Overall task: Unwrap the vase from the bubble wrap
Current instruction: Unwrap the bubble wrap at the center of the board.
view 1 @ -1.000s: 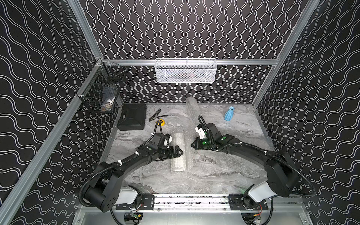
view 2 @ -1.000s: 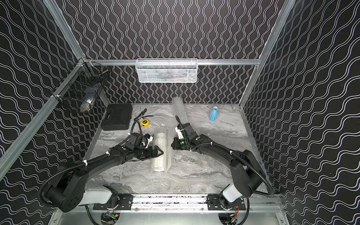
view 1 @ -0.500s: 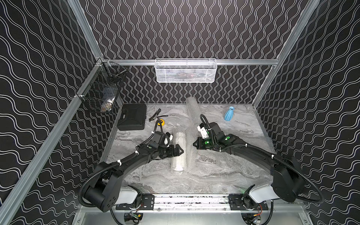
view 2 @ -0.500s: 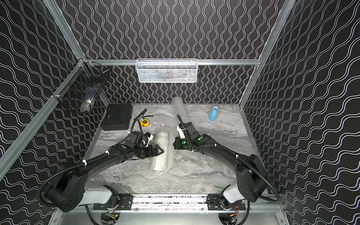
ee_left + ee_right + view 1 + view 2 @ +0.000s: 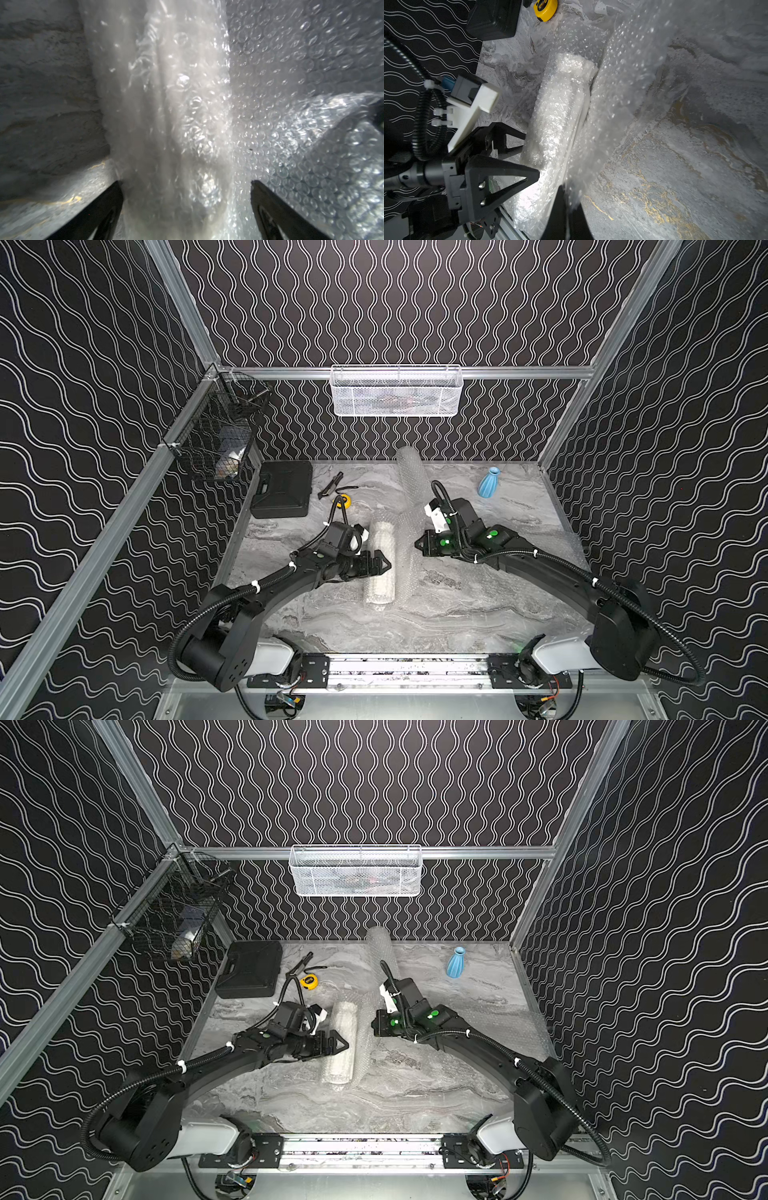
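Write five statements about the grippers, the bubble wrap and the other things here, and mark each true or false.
1. The left gripper is open at the bundle. True.
2. The right gripper is open and empty. False: it is shut on the sheet of loose wrap.
3. The vase lies on its side. False: it stands upright near the back of the table.
4. A tape measure lies near the case. True.
5. The white basket stands on the table. False: it hangs on the back wall's rail.
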